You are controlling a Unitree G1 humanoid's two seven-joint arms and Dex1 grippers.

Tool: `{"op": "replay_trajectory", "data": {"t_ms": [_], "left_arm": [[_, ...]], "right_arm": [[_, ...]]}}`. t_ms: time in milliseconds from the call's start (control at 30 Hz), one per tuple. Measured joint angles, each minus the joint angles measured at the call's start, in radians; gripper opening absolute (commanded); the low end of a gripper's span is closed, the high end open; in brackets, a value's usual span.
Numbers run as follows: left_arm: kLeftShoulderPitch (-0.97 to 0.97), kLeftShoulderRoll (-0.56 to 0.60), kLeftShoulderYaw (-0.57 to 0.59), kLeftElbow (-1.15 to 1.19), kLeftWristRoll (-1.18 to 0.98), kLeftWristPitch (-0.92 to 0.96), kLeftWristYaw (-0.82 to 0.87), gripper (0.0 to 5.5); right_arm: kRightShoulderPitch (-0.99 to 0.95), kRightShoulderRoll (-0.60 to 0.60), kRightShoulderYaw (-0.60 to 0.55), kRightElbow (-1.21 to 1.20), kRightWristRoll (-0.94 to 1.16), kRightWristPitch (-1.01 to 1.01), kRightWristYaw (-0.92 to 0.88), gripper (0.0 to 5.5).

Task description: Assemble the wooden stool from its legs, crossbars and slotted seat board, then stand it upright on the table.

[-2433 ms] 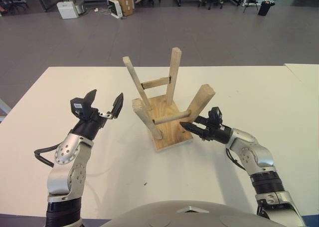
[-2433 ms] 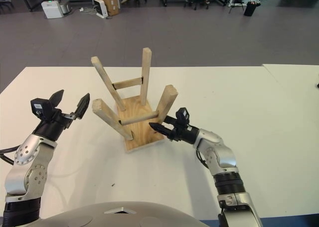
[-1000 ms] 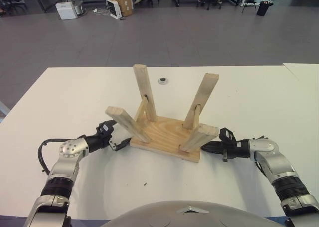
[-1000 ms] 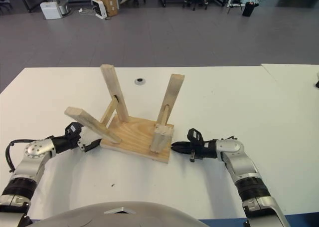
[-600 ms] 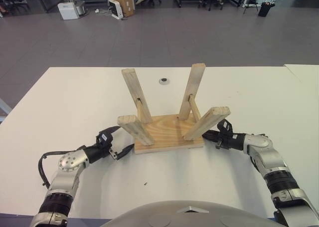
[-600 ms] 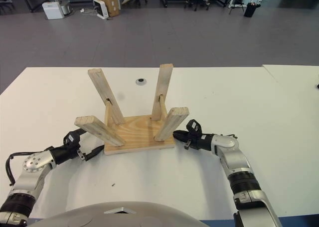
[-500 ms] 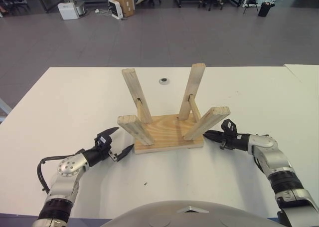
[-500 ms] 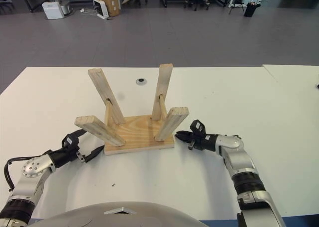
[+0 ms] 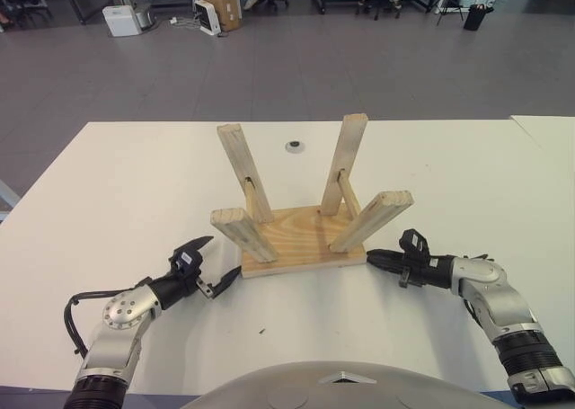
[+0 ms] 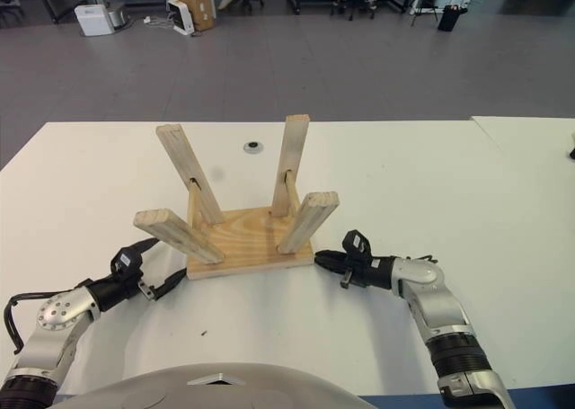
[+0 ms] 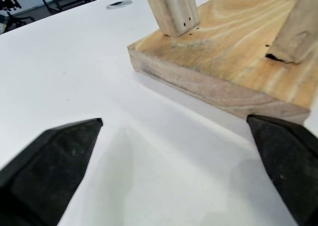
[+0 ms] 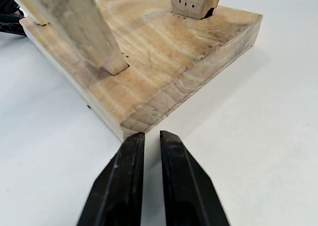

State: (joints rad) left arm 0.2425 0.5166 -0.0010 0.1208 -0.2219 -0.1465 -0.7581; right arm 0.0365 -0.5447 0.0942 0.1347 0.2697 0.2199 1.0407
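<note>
1. Near the middle of the desk point(image 9: 117, 184), the stool point(image 9: 305, 220) is sitting upside down, its seat board point(image 9: 301, 247) lying flat on the white top.
2. Four legs are sticking upward and leaning outward. The two far legs point(image 9: 346, 162) are rising highest, and the two near legs point(image 9: 241, 234) are tilting toward the desk's front edge.
3. A crossbar point(image 9: 348, 196) is running beside the far right leg.
4. The left claw point(image 9: 223, 256) is hanging low over the desk just beside the board's front left corner. Its fingers point(image 11: 54, 161) are spread wide apart and gripping nothing.
5. The right claw point(image 9: 371, 255) is lying low just beside the board's front right corner. Its fingers point(image 12: 124, 186) are drawn nearly together and pointing at that corner, with nothing between them.
6. Behind the stool, a small round fitting point(image 9: 293, 146) is sitting in the desk top near the far edge.
</note>
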Motion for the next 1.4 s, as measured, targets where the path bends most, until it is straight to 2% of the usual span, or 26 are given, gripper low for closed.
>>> {"op": "replay_trajectory", "data": {"t_ms": [133,367,600,733,833,1033,1100,1400], "left_arm": [[0.002,0.026,0.014,-0.12,-0.006,0.115,0.014,5.4],[-0.007,0.113,0.111,-0.46,-0.091,0.32,0.03,5.4],[-0.032,0.113,0.164,-0.468,-0.113,0.347,0.03,5.4],[0.015,0.1,0.136,-0.426,-0.125,0.307,-0.017,5.4],[0.039,0.096,0.063,-0.376,-0.128,0.271,-0.122,5.4],[0.015,0.134,0.082,-0.226,-0.117,0.188,-0.191,5.4],[0.005,0.131,0.074,-0.202,-0.118,0.179,-0.21,5.4],[-0.141,0.076,-0.037,-0.127,-0.119,0.162,-0.295,4.07]], "right_arm": [[0.011,-0.039,-0.014,-0.129,0.024,0.126,-0.002,0.6],[-0.104,-0.086,-0.169,-0.308,0.171,0.322,-0.03,0.6],[-0.139,-0.088,-0.226,-0.368,0.29,0.439,-0.029,0.6],[-0.151,-0.126,-0.169,-0.259,0.229,0.334,0.037,0.6],[-0.156,-0.122,-0.079,-0.097,0.155,0.244,0.107,1.09],[-0.2,-0.132,-0.041,0.169,0.043,0.027,0.182,2.06],[-0.247,-0.115,-0.034,0.225,0.039,-0.03,0.211,2.06],[-0.377,-0.019,0.062,0.317,0.0,-0.122,0.306,2.09]]}}
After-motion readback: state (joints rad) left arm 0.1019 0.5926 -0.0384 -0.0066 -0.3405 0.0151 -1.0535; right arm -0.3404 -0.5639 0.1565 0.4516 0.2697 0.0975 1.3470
